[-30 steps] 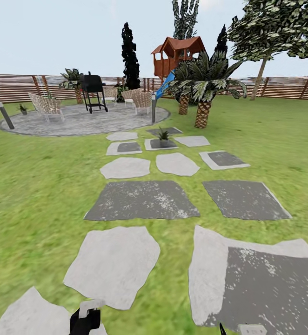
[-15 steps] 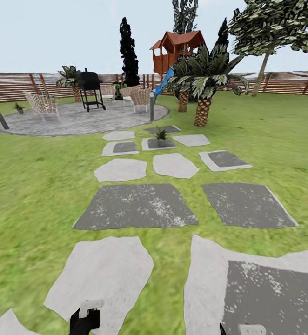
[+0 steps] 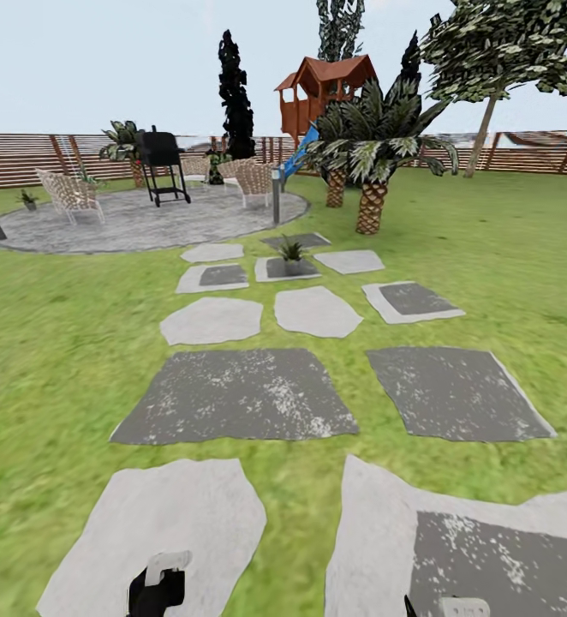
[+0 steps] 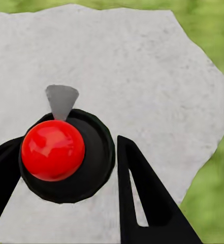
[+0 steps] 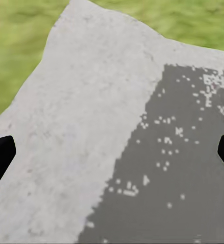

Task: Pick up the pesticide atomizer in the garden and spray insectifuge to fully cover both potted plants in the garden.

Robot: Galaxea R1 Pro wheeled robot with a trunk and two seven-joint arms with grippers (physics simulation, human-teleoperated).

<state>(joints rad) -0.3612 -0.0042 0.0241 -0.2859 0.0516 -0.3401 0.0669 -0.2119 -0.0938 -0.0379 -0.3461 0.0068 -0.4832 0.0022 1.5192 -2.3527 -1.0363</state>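
left gripper (image 4: 66, 168) clamped on dark red-capped pesticide atomizer (image 4: 66, 155) above pale stepping stone (image 4: 142, 76) | right gripper (image 5: 112, 152) fingers apart | potted plant (image 3: 290, 252) on path; second potted plant (image 3: 28, 199) on patio (image 3: 138, 224)

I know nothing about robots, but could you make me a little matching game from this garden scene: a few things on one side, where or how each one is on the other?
Things:
1. barbecue grill
2. potted plant
3. playhouse
4. right gripper

Places or states:
A. behind the palms
B. on the round patio
C. jaws wide apart above a pale paving slab
D. standing on a dark-centred stepping stone

Pairs: 1-B, 2-D, 3-A, 4-C
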